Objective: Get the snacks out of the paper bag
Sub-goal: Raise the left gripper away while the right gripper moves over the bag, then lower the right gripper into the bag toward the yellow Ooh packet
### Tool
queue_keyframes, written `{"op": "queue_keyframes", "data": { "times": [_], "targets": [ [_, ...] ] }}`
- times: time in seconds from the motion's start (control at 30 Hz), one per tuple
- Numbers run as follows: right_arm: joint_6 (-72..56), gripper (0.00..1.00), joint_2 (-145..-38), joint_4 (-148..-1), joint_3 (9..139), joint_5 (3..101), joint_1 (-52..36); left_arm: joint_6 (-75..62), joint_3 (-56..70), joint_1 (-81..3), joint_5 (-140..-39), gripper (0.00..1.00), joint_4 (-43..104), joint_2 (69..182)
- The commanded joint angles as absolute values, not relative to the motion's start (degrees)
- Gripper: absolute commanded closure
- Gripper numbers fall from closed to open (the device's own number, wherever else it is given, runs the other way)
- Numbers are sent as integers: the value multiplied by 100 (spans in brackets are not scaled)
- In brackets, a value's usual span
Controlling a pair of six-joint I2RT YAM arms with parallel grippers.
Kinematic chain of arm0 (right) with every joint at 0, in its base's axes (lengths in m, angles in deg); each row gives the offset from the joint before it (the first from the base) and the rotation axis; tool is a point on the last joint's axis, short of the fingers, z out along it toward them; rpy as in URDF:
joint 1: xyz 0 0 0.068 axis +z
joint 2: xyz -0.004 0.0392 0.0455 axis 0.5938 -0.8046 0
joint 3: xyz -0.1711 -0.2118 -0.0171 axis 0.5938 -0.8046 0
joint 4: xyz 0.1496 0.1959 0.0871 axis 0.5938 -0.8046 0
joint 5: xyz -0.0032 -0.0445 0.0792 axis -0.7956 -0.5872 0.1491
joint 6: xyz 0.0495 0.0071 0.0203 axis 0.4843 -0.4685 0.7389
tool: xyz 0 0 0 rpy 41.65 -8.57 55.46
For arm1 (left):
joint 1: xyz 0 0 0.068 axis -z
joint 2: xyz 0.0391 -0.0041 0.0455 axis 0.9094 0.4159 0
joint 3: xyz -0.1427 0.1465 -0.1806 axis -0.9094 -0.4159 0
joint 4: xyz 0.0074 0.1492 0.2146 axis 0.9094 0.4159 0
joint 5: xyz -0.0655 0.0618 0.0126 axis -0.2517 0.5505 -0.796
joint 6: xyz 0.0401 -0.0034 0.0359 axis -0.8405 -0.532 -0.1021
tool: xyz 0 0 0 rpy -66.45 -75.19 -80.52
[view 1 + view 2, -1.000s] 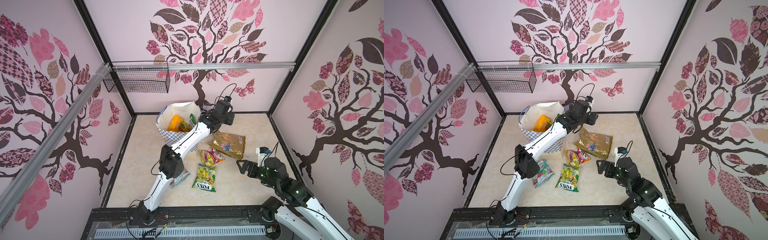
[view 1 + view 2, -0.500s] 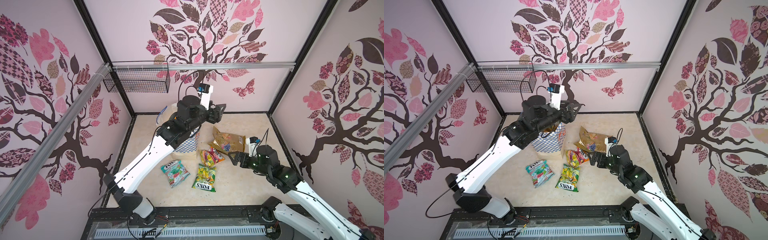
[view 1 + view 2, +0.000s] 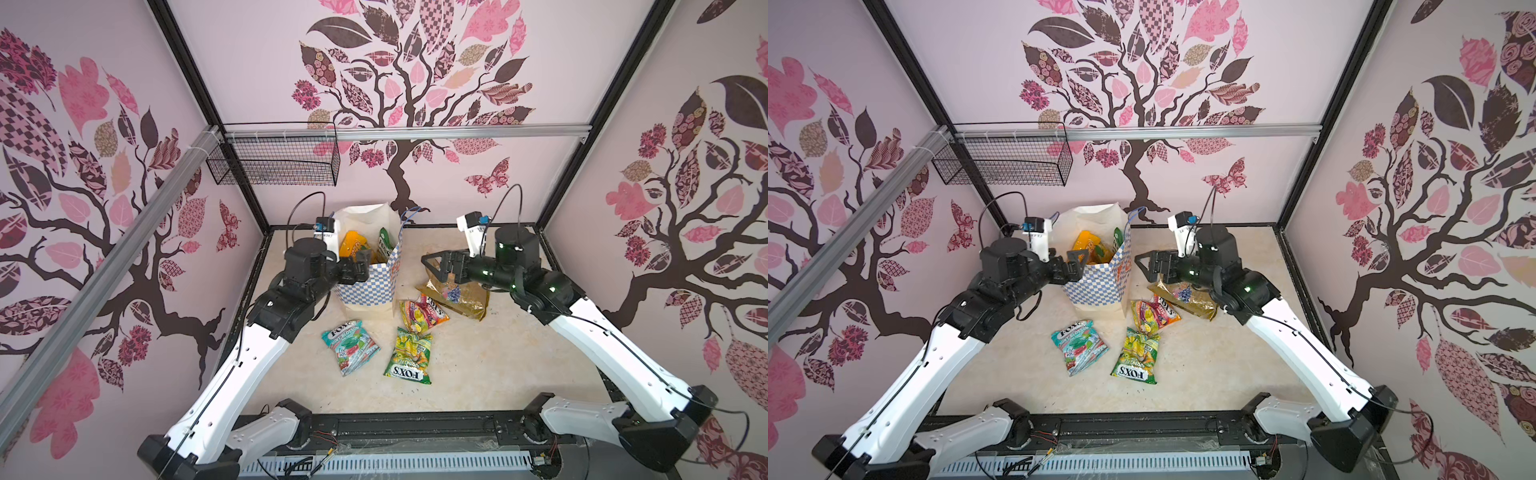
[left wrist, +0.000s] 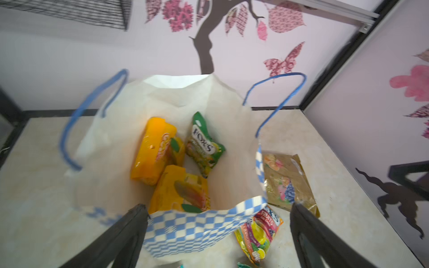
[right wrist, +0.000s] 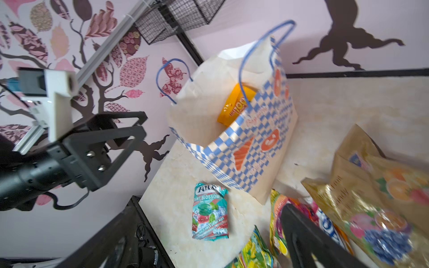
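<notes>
The bag point(image 3: 365, 286) is made of matt paper, printed in checks outside and left plain white inside; its handles point(image 4: 62, 141) are of thin cord. The snacks point(image 3: 422, 313) are wrapped in crinkled, glossy plastic film, and a metallic foil sheen is shown by the gold packet point(image 3: 461, 297). The desk point(image 3: 498, 353) is finished smooth, with a stone-like mottle. The basket point(image 3: 274, 166) is formed of black wire mesh, the rail point(image 3: 457, 134) of brushed metal. The arm shells point(image 3: 241, 374) are of smooth white plastic; the jaws are matt black.
</notes>
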State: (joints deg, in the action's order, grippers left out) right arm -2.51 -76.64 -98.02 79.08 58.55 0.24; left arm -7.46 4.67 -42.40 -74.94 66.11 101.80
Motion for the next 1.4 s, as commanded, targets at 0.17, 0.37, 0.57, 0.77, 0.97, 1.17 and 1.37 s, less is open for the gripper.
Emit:
{"op": "queue_keyframes", "data": {
  "times": [0.17, 0.37, 0.57, 0.77, 0.97, 1.17, 1.37],
  "targets": [
    [-1484, 1, -9435, -10985, 10247, 5948, 454, -559, -468, -5586, -8091, 3, 6413, 9791],
    [-1765, 3, -10357, -10641, 11229, 5834, 497, -921, -521, -5616, -7724, 2, 6618, 9574],
    [-1804, 5, -11854, -11264, 13023, 5780, 561, -864, -721, -5643, -7829, 2, 6485, 9388],
    [-2013, 3, -13260, -11770, 14696, 5814, 646, -794, -833, -5643, -8220, 2, 6354, 9535],
    [-2258, 1, -13861, -11195, 14809, 5676, 642, -776, -874, -5645, -8374, 2, 6270, 9540],
    [-2129, 0, -14470, -10955, 15102, 5394, 638, -784, -889, -5642, -8399, 2, 6266, 9520],
    [-2020, 0, -15028, -11432, 15081, 5951, 648, -805, -896, -5644, -8394, 2, 6274, 9520]
  ]
}}
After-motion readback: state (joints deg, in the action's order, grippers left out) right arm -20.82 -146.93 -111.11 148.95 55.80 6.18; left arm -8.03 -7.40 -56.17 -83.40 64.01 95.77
